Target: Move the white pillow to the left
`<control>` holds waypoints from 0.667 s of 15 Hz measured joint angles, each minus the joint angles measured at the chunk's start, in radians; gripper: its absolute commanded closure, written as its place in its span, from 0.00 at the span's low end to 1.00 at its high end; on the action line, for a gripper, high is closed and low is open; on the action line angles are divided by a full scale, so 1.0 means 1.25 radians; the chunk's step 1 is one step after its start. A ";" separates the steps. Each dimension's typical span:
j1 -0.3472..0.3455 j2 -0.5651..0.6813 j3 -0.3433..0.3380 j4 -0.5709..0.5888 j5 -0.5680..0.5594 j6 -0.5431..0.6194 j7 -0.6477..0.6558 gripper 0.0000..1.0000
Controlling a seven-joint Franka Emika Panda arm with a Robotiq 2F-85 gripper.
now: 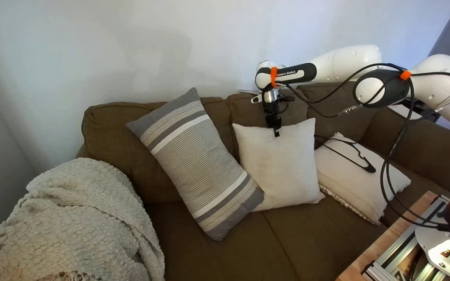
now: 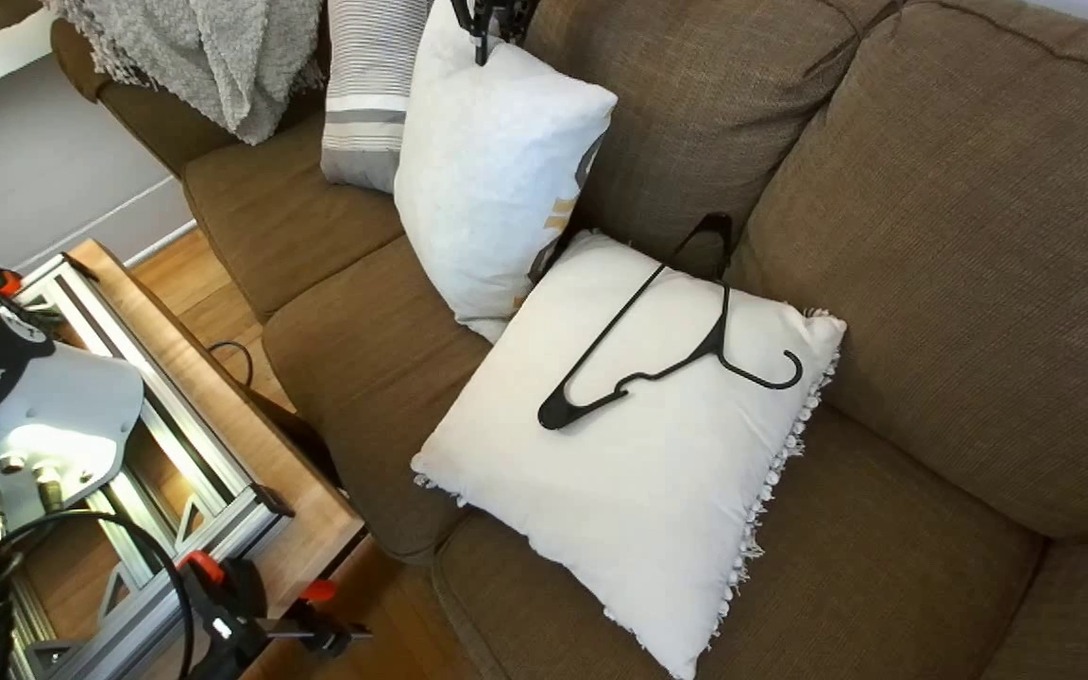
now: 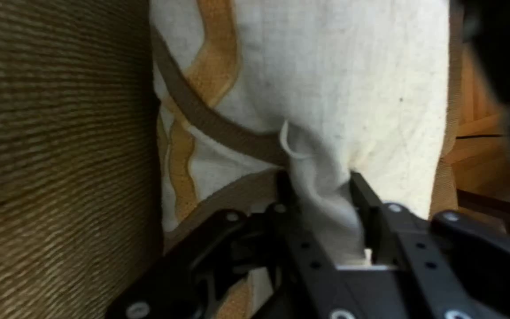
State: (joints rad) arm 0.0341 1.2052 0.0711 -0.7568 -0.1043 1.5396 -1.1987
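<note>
Probably light and soft, the white pillow [image 1: 287, 168] stands near the back edge of the sofa seat [image 1: 248, 253], a fold of its top edge being pinched in the gripper [image 3: 320, 178], a sensible hold, as bunched cloth should drag along without slipping.

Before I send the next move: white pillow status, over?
End effector: closing on fabric. White pillow: being gripped by the top, roughly upright. Possible snag: striped pillow close on its left.

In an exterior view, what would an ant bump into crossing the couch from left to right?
Fluffy blanket, grey striped pillow, white pillow, fringed pillow with a black hanger on it.
</note>
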 measured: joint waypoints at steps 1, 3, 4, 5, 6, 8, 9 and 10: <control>-0.002 -0.004 -0.001 0.006 0.000 0.010 0.001 1.00; -0.009 -0.017 -0.002 0.017 0.000 0.036 0.003 1.00; -0.013 -0.025 -0.002 0.019 0.001 0.045 0.004 1.00; -0.016 -0.032 -0.002 0.019 0.002 0.051 0.004 0.99; -0.017 -0.035 -0.002 0.019 0.002 0.052 0.004 1.00; -0.015 -0.035 -0.002 0.016 0.002 0.052 0.004 1.00; -0.014 -0.035 -0.002 0.015 0.002 0.052 0.003 1.00; -0.014 -0.035 -0.002 0.015 0.002 0.052 0.003 1.00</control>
State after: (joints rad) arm 0.0172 1.1615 0.0687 -0.7378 -0.1022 1.6044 -1.1951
